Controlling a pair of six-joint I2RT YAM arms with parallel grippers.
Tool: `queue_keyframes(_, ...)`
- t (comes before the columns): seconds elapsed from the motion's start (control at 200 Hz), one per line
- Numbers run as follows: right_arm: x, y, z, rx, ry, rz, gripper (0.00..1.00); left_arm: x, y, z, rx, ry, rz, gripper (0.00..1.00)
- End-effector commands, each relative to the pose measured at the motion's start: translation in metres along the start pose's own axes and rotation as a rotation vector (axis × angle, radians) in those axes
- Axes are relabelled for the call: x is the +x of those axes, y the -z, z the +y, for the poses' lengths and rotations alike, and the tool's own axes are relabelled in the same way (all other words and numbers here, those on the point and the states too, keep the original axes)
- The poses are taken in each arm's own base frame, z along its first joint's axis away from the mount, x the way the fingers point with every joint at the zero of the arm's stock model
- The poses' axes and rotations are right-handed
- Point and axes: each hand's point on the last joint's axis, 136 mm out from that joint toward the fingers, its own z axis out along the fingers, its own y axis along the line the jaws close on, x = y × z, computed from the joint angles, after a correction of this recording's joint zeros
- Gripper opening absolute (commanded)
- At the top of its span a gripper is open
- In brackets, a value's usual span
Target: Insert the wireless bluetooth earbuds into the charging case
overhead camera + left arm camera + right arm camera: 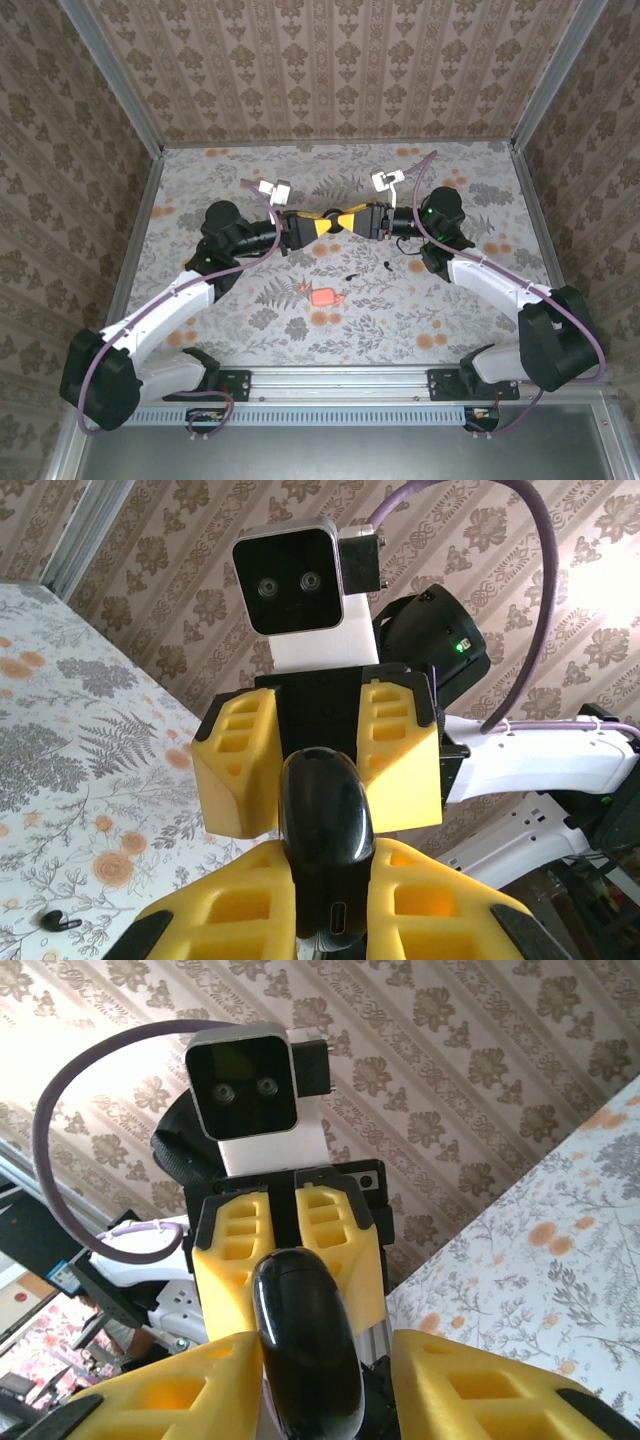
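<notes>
Left jaws clamped on glossy black oval object [322, 820], above floral surface [450, 180]. Right jaws flank same object; grip cannot tell. Salmon-pink item lies on surface, clear of both jaws, toward bases. Tiny black earbud [350, 274] near pink item, second earbud [386, 265] to its right.

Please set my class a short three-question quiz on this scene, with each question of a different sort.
1. True or false: one earbud and the other earbud both lie on the table, outside the charging case.
2. Multiple choice: what is the left gripper clamped on? A) the pink item B) a glossy black oval object C) an earbud
3. Fill in: in the top view, the pink item lies ___ the arm bases than either earbud does.
Key: 1 true; 2 B; 3 nearer.
</notes>
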Motion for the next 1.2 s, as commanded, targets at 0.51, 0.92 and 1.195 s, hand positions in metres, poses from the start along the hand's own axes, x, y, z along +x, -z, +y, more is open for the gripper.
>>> queue_keyframes(0.51, 0.010, 0.001, 0.021, -0.020, 0.102, 0.065, 0.17, -0.001, -0.002, 0.010, -0.049, -0.038, -0.007, 0.16)
queue_keyframes(0.92, 0.033, 0.013, -0.014, 0.185, 0.123, 0.128, 0.14, 0.014, 0.012, 0.038, -0.182, -0.033, 0.039, 0.40)
queue_keyframes(1.195, 0.055, 0.027, -0.052, 0.359, 0.137, 0.222, 0.15, 0.027, 0.030, 0.070, -0.291, -0.030, 0.092, 0.58)
